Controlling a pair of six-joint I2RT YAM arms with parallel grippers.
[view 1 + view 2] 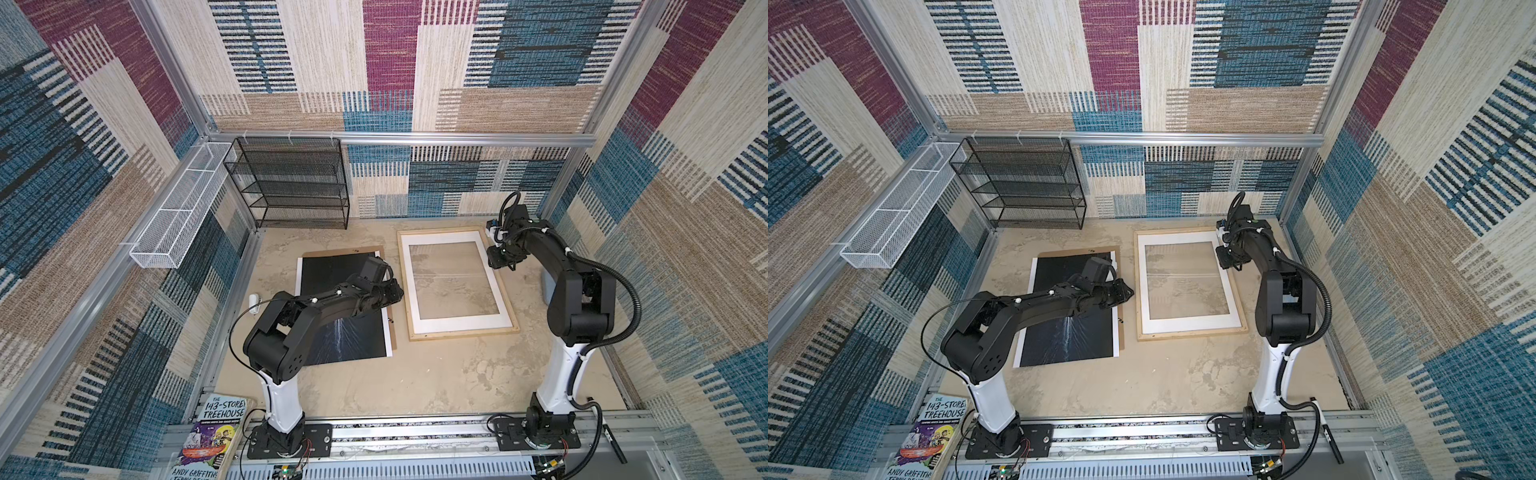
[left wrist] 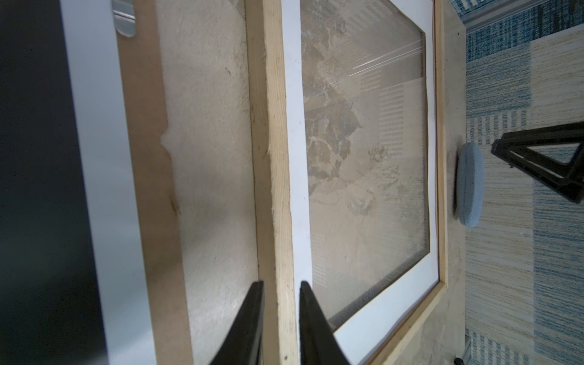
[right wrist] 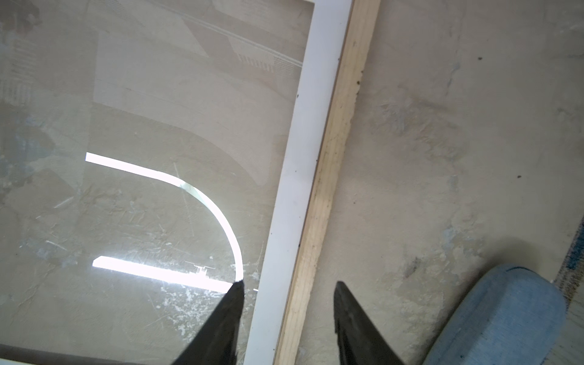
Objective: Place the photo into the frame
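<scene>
Lying flat, the pale-wood frame (image 1: 463, 333) has the left tool (image 2: 281, 284) part open over its rail, right tool (image 3: 288, 282) spread apart.

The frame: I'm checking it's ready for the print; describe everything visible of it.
The frame is a rectangle of thin pale-wood rails lying flat on the table beside the photo, not touching it. A white mat borders its clear pane; table shows through. The left gripper straddles the photo-side rail, the open right gripper the opposite rail; contact unclear.
</scene>
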